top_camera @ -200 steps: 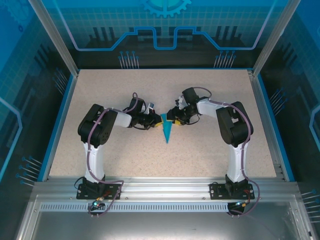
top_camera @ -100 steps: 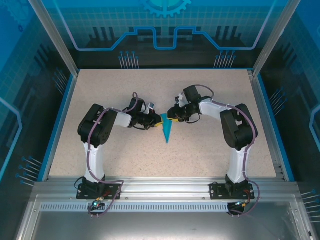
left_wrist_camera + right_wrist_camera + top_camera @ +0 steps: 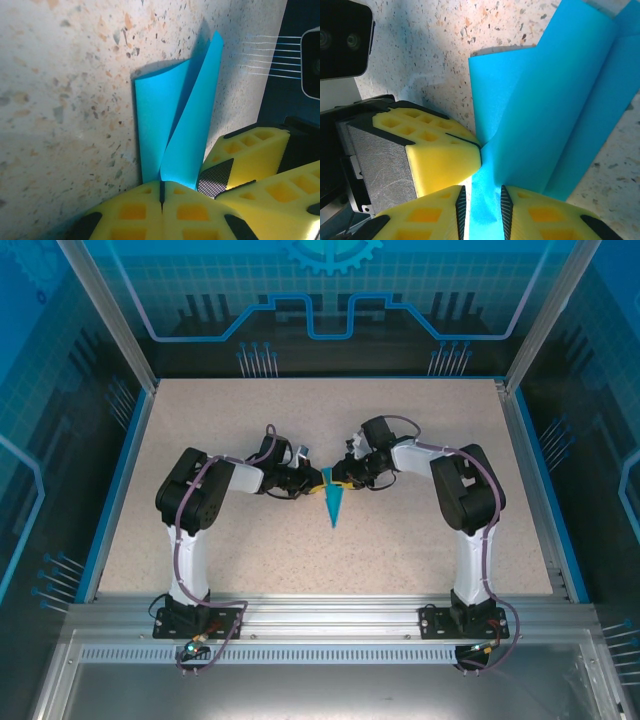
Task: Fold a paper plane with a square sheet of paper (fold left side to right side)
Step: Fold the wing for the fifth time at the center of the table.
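Observation:
The square sheet of paper lies folded into a slim, bright blue paper plane (image 3: 334,506) at mid-table, its tip pointing toward the arms. In the left wrist view the paper plane (image 3: 172,135) shows two flaps, the right one lifting off the table. My left gripper (image 3: 162,186) (image 3: 312,483) is shut on the wide end, its yellow pads pressed together on the edge. My right gripper (image 3: 482,197) (image 3: 346,480) comes in from the right. Its jaws stand a narrow gap apart, with a raised blue flap (image 3: 550,110) between them. The left gripper's fingers (image 3: 437,150) sit just beside it.
The speckled beige table (image 3: 250,430) has a blue rim and a metal rail along the near edge. Transparent blue walls (image 3: 330,300) enclose the back and sides. Both arms bend inward, meeting at the centre.
The right gripper's jaws have narrowed around the paper's wide end, and that arm has shifted slightly left. The left gripper has stayed shut on the paper, unmoved.

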